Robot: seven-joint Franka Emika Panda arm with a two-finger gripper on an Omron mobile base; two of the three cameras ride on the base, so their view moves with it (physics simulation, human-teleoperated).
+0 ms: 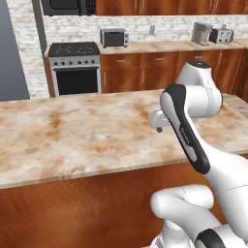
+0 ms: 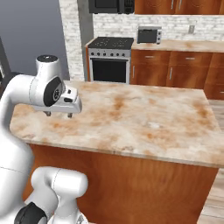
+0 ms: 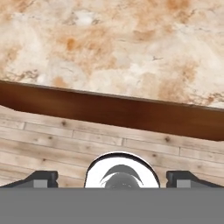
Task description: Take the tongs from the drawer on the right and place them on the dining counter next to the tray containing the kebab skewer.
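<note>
Counts one counter [image 1: 72, 135], beige-and-rust marbled on top over a reddish-brown wood base, standing in front of one black-topped stove [image 1: 75, 68]. Finds one gripper [image 2: 58, 114] poised high over the floor, just short of that counter's edge farthest from the stove [image 2: 109, 59], at the left near corner in the right base view. Shows two dark fingertips [image 2: 47, 113] pointing down, set wide apart, with nothing between them and nothing held. Confirms the same from the hand view: gripper [image 3: 113, 178] spread to the full, two fingertips [image 3: 41, 178] far out to either side, empty. Looks down there on the counter [image 3: 113, 52] edge, one dark wood band beneath it, and pale plank floor [image 3: 65, 140] below. In the left base view, puts the gripper [image 1: 157, 121] half behind the arm's dark-striped link, in front of the stone top, over the floor. Tallies along the back wall: one microwave [image 1: 68, 6] above the stove, one silver toaster oven [image 1: 114, 37] just right of the stove, then well to the right of the stove one coffee machine [image 1: 201, 33] and one toaster [image 1: 222, 35] side by side. Notes three shallow drawer fronts [image 1: 121, 61] with short silver handles right of the stove, all closed.
</note>
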